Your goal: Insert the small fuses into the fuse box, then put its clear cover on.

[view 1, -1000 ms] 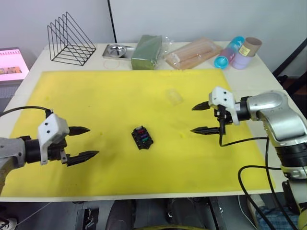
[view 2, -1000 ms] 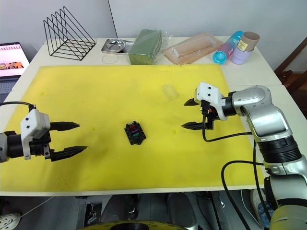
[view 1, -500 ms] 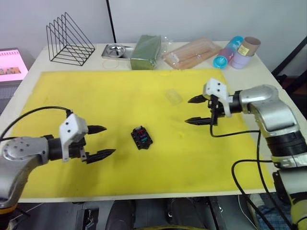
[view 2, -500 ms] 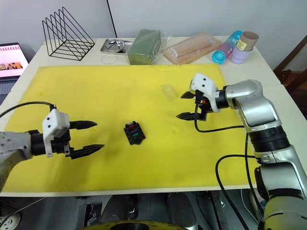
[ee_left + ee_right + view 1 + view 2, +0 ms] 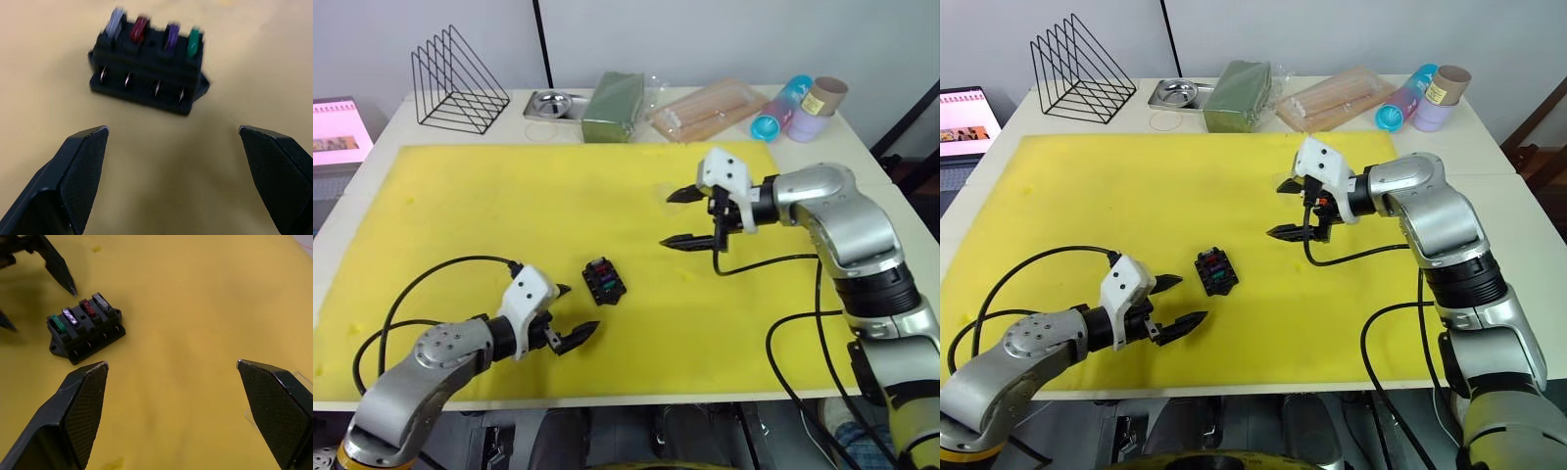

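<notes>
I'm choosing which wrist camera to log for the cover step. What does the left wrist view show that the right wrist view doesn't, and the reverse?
Left wrist view adds: the open left gripper aimed straight at the small black plastic fuse box, seen close up.
Right wrist view adds: the open right gripper, the left gripper's black fingers beside the box, and a faint transparent edge, probably the clear plastic cover.
Shared: the box on the yellow mat, with the green, purple, red and greyish fuses seated in its top.

– What are the arms looking like?
– Silver-grey segments are showing, with black cables looping off; each gripper is wearing a white housing and two black pointed fingers (image 5: 1188, 319).
</notes>
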Controlling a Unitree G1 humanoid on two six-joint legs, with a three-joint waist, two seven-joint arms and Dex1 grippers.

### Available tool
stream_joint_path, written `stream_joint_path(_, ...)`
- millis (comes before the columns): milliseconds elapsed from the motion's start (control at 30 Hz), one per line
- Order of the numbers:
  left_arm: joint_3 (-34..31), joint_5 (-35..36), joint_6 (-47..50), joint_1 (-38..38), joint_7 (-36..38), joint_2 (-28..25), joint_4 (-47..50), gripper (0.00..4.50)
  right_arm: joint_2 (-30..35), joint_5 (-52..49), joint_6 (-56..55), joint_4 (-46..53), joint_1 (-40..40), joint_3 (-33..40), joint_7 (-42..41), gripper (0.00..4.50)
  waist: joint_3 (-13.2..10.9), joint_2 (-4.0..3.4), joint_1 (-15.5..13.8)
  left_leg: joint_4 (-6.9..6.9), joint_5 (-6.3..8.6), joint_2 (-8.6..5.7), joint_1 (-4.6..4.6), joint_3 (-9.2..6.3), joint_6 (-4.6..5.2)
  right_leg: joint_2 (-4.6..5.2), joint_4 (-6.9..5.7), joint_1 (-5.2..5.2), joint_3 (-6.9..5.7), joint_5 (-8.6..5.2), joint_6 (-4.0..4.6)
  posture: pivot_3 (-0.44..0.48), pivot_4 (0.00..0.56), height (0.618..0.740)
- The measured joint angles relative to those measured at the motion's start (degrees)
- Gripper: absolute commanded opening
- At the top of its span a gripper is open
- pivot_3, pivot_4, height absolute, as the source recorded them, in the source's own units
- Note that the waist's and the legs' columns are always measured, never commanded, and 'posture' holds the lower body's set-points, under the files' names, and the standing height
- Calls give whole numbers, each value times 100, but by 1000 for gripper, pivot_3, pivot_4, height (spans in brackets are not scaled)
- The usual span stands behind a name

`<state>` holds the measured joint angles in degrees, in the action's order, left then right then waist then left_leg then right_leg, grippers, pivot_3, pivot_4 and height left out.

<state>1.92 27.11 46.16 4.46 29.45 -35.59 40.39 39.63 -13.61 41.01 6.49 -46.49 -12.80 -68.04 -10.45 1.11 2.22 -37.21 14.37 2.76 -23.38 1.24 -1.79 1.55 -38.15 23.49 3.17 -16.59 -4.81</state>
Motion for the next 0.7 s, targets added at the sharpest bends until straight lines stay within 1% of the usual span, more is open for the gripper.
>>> stream_joint_path(67,363,-244,33,-69,-367,312,1,4500,-37,-87,99,235,7,-7,52,4476,1,1,-11,-2,0,-1,1,-1,0,0,1,-5,0,0,0,0,150,740)
stream_joint_path(300,1020,-774,172,-304,-1102,968,-79,4500,-53,-237,228,351,7,-6,242,4476,2,1,-179,-21,0,-9,3,-4,0,4,3,-19,1,-2,3,0,150,740)
stream_joint_path(467,1268,-1145,173,-536,-1504,1462,-353,4500,-48,-298,255,361,8,-1,377,4476,3,0,-192,-35,0,-13,4,-8,0,6,4,-30,0,-2,4,0,150,740)
stream_joint_path(600,1306,-1183,189,-729,-1625,1900,-596,4500,-33,-363,316,470,13,-1,434,4476,4,-1,-212,-44,0,-13,3,-10,0,5,4,-35,-1,-2,3,0,150,740)
stream_joint_path(700,1377,-1213,223,-840,-1613,2016,-704,4500,-26,-367,328,474,14,-1,471,4476,4,-1,-248,-48,0,-15,3,-10,0,4,4,-36,-1,-1,2,0,150,740)
